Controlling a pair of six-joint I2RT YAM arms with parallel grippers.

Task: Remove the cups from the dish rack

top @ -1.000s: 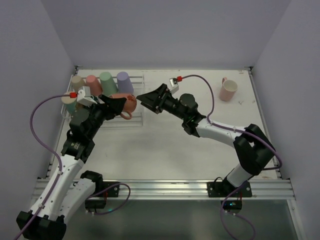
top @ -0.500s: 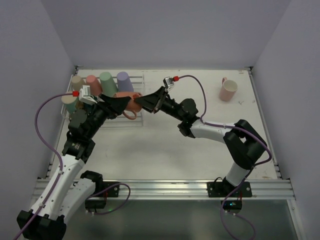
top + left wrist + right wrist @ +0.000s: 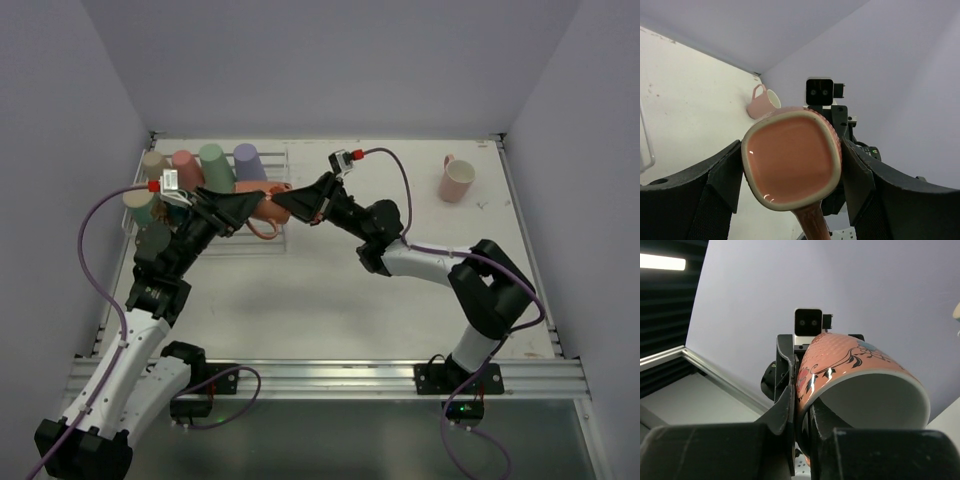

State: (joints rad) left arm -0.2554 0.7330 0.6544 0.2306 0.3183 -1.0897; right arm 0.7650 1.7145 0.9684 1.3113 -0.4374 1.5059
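Passing mug (image 3: 792,160) arm-to-arm: left gripper (image 3: 791,172) clamped on it; right gripper (image 3: 802,415) astride rim, closed on it. Next: left releases.

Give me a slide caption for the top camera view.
Left gripper and right gripper both hold a salmon mug over the dish rack; a pink mug sits apart.

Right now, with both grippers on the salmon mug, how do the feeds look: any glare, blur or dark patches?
Top external: even light, sharp on the salmon mug. Left wrist: mug base sharp, small glints at its edge, near fingers dark. Right wrist: white glints on the glaze, a bright strip light upper left, foreground fingers black and blurred.
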